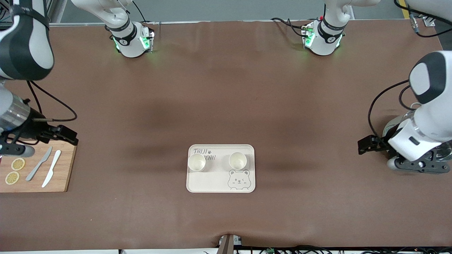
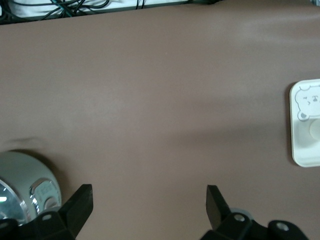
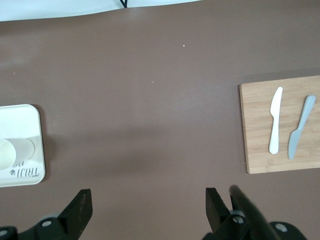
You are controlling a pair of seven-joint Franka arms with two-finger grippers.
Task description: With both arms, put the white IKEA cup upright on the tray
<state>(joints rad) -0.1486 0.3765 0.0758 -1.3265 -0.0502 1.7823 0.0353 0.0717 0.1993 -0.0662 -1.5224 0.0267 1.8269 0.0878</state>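
Desk: you see a matte brown covering (image 1: 226,88), smooth with faint creases, spread under everything.
Tray: the flat cream tray (image 1: 208,181) with rounded corners and a low raised rim lies at the middle of the desk, toward the front camera; grey "TAIJI" lettering runs along its edge farther from the front camera, and a bear-face drawing fills the corner nearer to it, toward the left arm's end.
Cups: two white cups stand upright on the tray, round mouths open upward; one cup (image 1: 196,162) sits toward the right arm's end over the lettering, the other cup (image 1: 237,160) toward the left arm's end just above the bear face. They stand apart from each other.
Left end effector: you find the left end effector (image 2: 150,200) over bare desk at the left arm's end, well apart from the tray, its black fingers spread wide with nothing between them; a rounded grey and chrome object (image 2: 25,185) lies beside it.
Right end effector: the right end effector (image 3: 147,202) is at the right arm's end, fingers likewise parted and holding nothing.
Cutting board: a rectangular wooden board (image 1: 60,176) carries a white knife (image 1: 51,173), a grey knife (image 1: 39,163) and two lemon slices (image 1: 17,164).
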